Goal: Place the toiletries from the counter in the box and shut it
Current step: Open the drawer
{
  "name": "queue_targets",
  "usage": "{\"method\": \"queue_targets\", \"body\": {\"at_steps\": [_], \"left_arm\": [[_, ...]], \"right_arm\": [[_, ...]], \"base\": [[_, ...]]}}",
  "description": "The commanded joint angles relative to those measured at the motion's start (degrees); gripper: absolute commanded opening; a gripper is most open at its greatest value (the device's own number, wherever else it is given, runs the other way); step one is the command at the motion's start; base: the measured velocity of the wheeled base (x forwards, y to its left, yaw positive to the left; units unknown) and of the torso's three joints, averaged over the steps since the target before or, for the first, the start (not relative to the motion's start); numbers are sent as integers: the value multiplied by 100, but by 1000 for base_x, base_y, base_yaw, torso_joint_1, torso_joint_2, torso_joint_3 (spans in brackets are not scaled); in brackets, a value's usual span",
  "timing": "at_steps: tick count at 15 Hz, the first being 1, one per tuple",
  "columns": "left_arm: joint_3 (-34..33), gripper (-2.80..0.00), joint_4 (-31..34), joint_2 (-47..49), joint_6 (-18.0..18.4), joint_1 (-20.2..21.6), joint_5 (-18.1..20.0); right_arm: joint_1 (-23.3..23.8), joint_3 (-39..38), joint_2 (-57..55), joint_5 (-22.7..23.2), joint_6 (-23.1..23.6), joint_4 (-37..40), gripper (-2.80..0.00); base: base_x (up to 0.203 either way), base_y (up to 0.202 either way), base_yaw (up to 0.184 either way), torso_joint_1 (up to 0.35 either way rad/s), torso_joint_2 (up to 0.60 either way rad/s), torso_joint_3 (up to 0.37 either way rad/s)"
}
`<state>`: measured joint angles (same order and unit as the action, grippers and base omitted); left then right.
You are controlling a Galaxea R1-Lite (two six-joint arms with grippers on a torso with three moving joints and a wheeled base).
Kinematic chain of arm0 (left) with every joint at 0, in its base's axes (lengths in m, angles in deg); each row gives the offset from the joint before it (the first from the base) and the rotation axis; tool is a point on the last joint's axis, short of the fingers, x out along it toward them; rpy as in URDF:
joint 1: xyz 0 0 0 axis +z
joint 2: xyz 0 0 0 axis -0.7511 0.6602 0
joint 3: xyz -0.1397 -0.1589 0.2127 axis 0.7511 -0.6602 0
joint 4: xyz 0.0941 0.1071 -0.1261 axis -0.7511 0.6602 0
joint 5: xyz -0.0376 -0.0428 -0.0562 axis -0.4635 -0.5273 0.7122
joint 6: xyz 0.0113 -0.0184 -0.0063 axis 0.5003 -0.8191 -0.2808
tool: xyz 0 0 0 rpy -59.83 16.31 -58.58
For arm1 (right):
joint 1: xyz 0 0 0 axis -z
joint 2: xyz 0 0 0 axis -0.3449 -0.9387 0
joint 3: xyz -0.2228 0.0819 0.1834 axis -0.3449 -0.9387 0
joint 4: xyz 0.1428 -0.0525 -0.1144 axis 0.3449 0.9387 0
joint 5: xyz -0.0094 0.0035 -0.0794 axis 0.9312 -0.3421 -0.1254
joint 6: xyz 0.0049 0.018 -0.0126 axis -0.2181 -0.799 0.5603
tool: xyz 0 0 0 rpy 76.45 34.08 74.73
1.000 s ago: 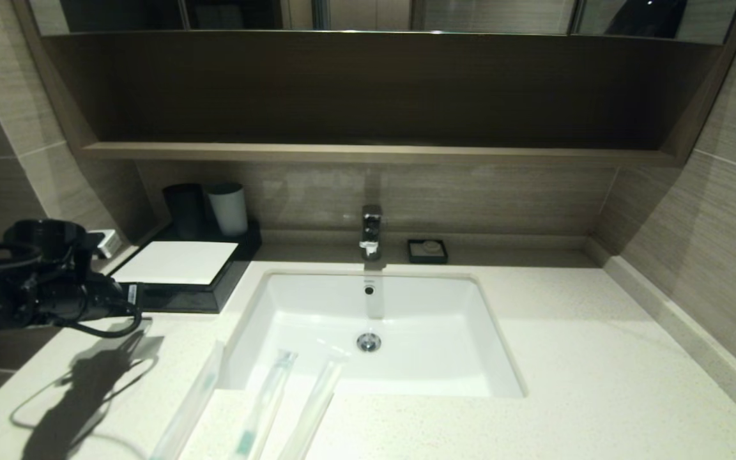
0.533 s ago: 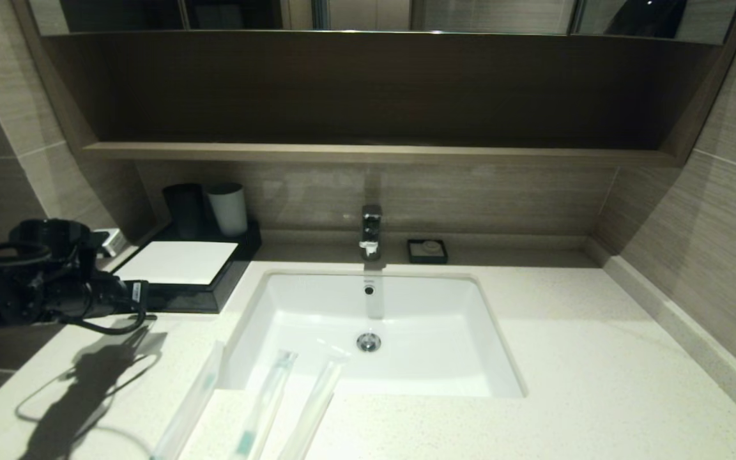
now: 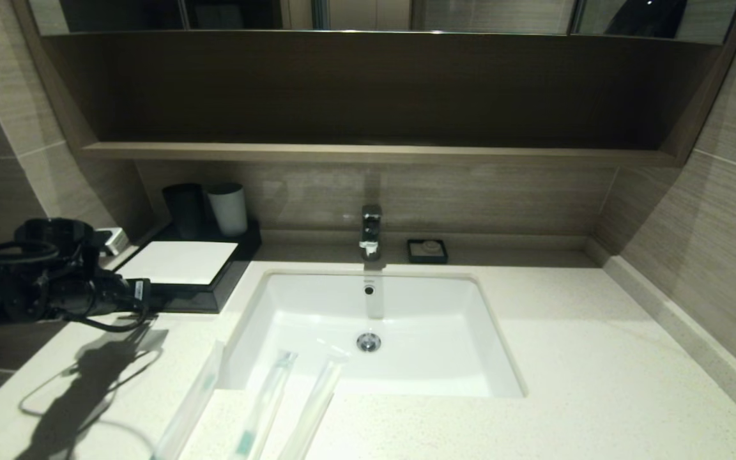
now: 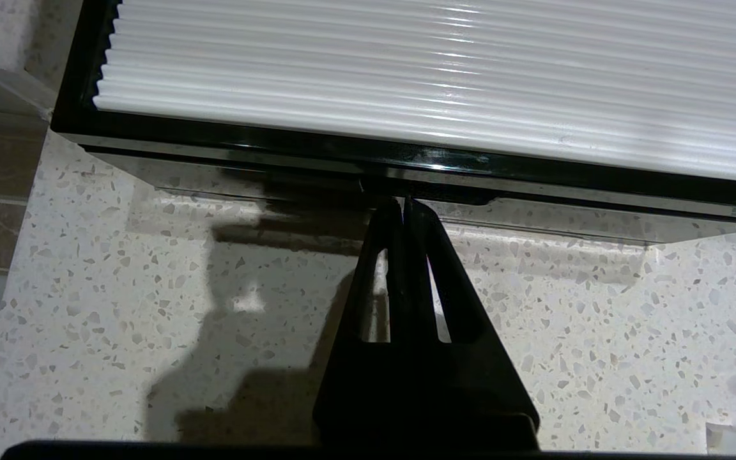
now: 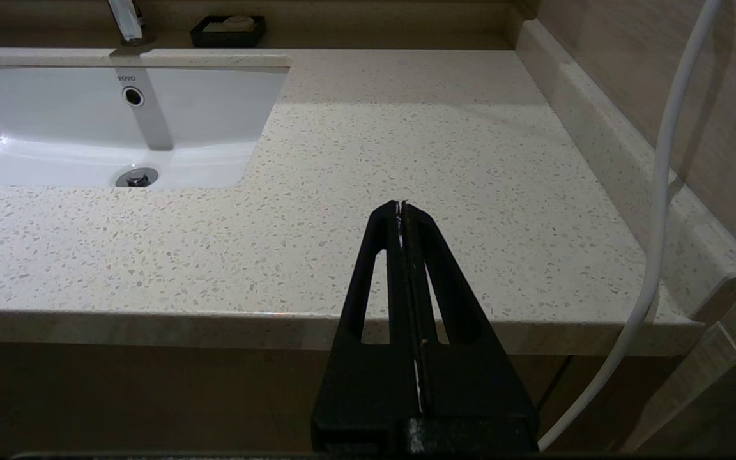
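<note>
Three toiletries (image 3: 259,402) are lying unmoved at the counter's (image 3: 566,358) front edge; the clenched left gripper (image 4: 403,203) is edging closer, tips now meeting the box's (image 3: 179,271) drawer notch at the middle of its front edge.

The sink (image 5: 87,147) carries the brand mark "TOTO" on its back wall, above the overflow hole (image 5: 133,96). A small white label (image 3: 139,289) on the left arm appears printed, unreadable.
</note>
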<state>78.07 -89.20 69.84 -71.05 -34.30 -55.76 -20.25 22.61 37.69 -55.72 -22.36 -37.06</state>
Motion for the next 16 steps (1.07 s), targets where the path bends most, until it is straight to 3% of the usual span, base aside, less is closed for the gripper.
{"method": "queue_targets", "body": {"at_steps": [1, 16], "left_arm": [[43, -280, -16, 66, 10, 3, 6], [-488, -280, -763, -30, 37, -1, 173]], "right_arm": [[-1, -9, 9, 2, 1, -2, -280], [-1, -9, 9, 2, 1, -2, -280]], "base": [[0, 0, 0, 0, 0, 0], [0, 0, 0, 0, 0, 0]]}}
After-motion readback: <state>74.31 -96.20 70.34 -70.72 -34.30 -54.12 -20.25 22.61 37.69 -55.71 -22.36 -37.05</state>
